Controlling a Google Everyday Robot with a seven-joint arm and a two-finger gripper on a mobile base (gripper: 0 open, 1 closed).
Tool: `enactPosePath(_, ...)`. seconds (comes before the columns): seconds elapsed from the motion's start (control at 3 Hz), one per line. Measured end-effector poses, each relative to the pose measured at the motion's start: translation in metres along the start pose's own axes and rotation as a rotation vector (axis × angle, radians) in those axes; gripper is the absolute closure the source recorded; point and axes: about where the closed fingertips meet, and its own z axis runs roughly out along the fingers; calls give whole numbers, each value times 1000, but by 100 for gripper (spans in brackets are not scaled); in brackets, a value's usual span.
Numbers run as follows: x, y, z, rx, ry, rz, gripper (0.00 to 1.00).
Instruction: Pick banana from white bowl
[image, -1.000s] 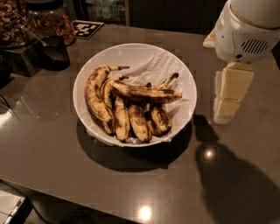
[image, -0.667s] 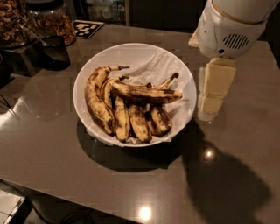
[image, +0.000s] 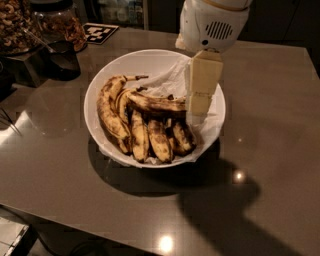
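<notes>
The white bowl, lined with crumpled white paper, sits on the grey table and holds several overripe bananas. The banana, long, slender and nearly straight, lies across the top of the pile, pointing right. A broad curved banana lies along the bowl's left side. Short blackened bananas lie at the front. My gripper, cream-coloured under a white wrist housing, hangs over the bowl's right part, its tip right at the slender banana's right end. Whether it touches the banana is unclear.
Jars of nuts and a dark cup stand at the back left. A black-and-white marker tag lies behind the bowl. The table's front edge runs across the lower left.
My gripper has moved left, from beside the bowl's right rim to over the bowl's right part, at the slender banana's end. The bananas have not moved.
</notes>
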Motion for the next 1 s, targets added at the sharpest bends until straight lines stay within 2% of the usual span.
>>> enactPosePath(0.33,-6,-7,-2,37,-20,0,0)
enactPosePath(0.67,-22,-14,26,-15,-33,-30,0)
enactPosePath(1.0,-27,-18,51,-75,-36,-31,0)
